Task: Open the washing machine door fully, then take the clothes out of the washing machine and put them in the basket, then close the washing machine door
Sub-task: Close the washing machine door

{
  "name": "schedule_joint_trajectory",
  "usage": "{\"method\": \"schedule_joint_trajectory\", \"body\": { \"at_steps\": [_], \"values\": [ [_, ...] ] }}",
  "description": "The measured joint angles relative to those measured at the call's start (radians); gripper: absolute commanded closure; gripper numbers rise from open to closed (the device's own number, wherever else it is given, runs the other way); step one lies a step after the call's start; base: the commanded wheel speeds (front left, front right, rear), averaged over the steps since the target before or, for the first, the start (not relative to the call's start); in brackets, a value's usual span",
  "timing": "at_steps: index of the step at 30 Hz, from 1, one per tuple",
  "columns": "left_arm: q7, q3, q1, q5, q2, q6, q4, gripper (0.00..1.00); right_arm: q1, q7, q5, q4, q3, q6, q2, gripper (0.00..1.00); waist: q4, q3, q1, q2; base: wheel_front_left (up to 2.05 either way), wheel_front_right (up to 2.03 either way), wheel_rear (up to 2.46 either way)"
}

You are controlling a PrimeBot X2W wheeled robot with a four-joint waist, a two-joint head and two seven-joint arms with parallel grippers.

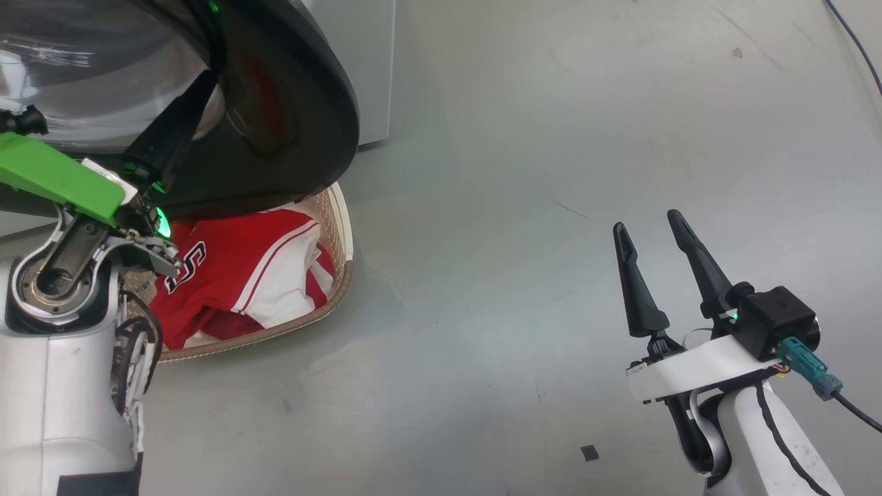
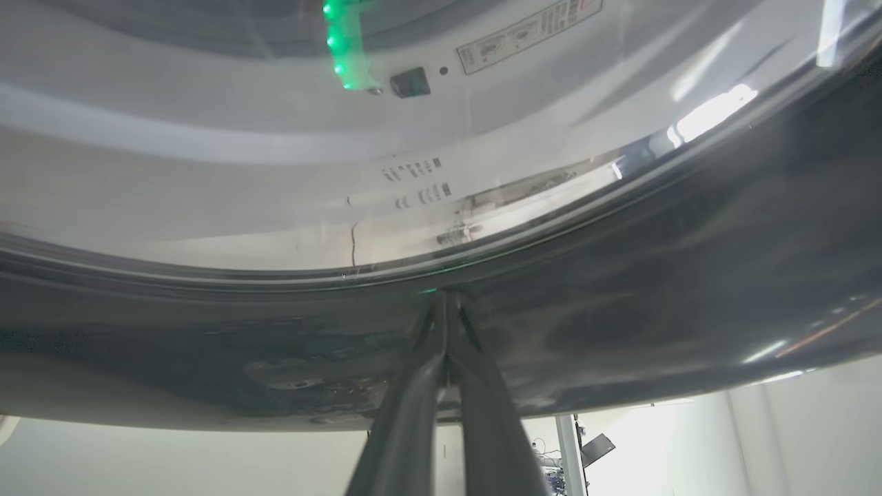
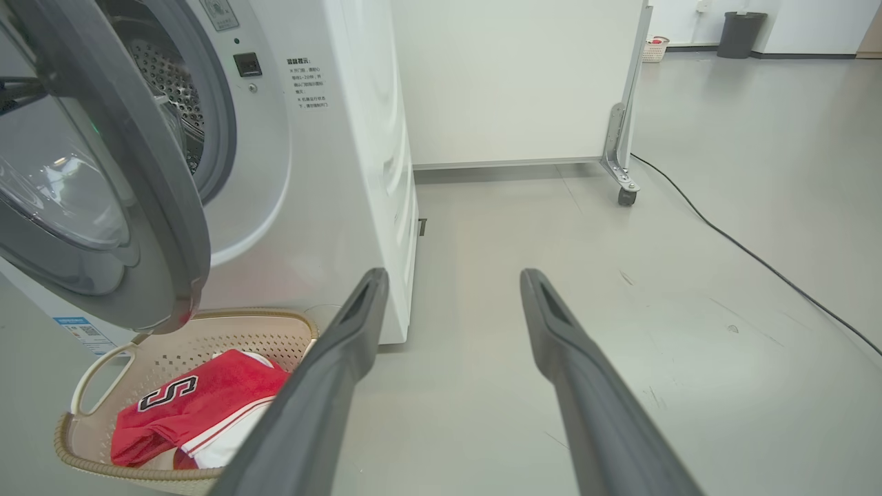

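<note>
Into the last stretch, by the look of things. Down in the small cream perforated plastic basket with the brown woven-look rim [image 1: 342, 238], on the floor just in front of the big white front-loading washing machine [image 3: 331, 172]: the red sports clothes with white trim and a dark "S" emblem [image 1: 241, 269], heaped and settled. Unloading done, then, so far as can be judged. Nothing red to be seen in the visible slice of the perforated steel drum [image 3: 162, 76], though much of it hidden behind the door.

Hanging partway open above the basket: the large round washing machine door with the glossy black rim and bulging clear glass bowl [image 1: 296, 117]. Pressed against that rim from the outer side, the left end effector [image 2: 444, 313], fingers pinched tight together, gripping nothing, tips touching the black surface. Looks like a push to swing it home.

Out to the side, well apart from machine and basket, the right end effector [image 1: 645, 224], fingers spread wide, empty, poised over bare grey floor [image 1: 524, 138].

Left to do: shutting the door, nothing more. Worth watching the basket rim beneath the door's lower edge on the way round.
</note>
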Motion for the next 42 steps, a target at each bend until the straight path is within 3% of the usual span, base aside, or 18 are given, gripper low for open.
{"method": "schedule_joint_trajectory", "body": {
  "at_steps": [15,23,35,42],
  "values": [
    [-0.097,0.069,-0.14,0.034,0.011,-0.002,0.149,1.0,-0.016,-0.005,0.009,0.037,0.002,0.001,0.012,0.0,-0.084,0.0,0.0,0.0,0.0,0.0,0.0],
    [-0.109,0.074,-0.183,0.034,0.015,-0.009,0.214,1.0,-0.016,-0.007,0.009,0.047,-0.006,0.001,0.014,0.0,-0.097,-0.004,0.0,0.0,0.0,0.0,0.0],
    [-0.099,0.073,-0.168,0.002,-0.017,-0.028,0.227,1.0,-0.016,-0.008,0.009,0.054,-0.034,0.0,0.013,0.0,-0.059,-0.019,0.0,0.0,0.0,0.0,0.0],
    [-0.101,0.101,-0.064,-0.034,-0.027,-0.028,0.137,1.0,-0.016,-0.009,0.004,0.048,-0.054,0.0,0.002,0.0,-0.013,-0.034,0.0,0.0,0.0,0.0,0.0]
  ]
}}
